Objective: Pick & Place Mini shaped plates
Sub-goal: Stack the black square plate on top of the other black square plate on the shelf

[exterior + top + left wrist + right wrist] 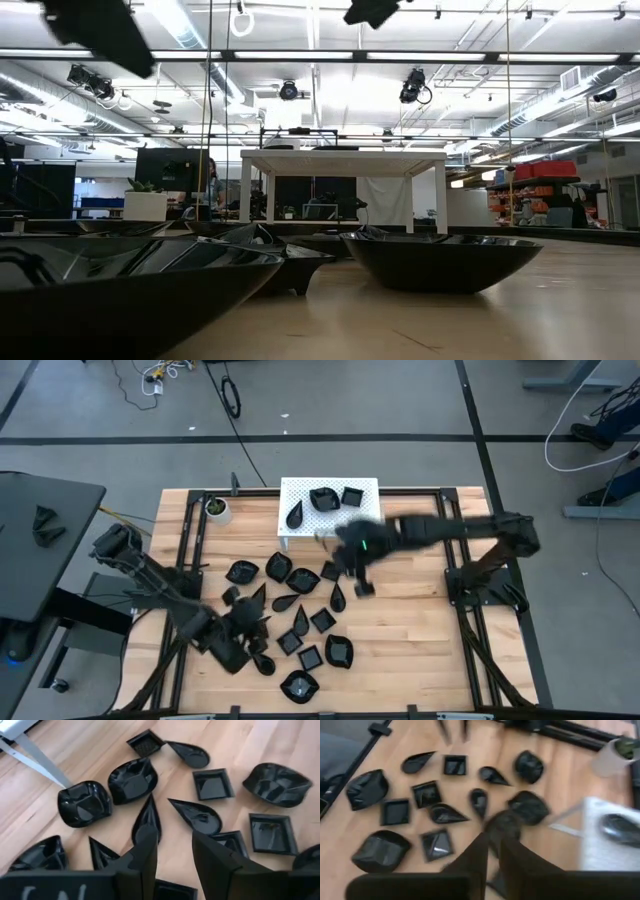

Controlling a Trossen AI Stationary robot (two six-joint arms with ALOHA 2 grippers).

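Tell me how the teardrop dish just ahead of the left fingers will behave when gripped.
The teardrop dish looks rigid, so it should hold its shape. Its glossy surface suggests it may slip between the fingers. Being small and shallow, it is probably light and likely to slide on the wooden table rather than tip.

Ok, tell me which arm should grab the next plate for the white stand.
Right, probably. Its gripper hovers between the stand and the plates; the left gripper sits at the pile's far corner.
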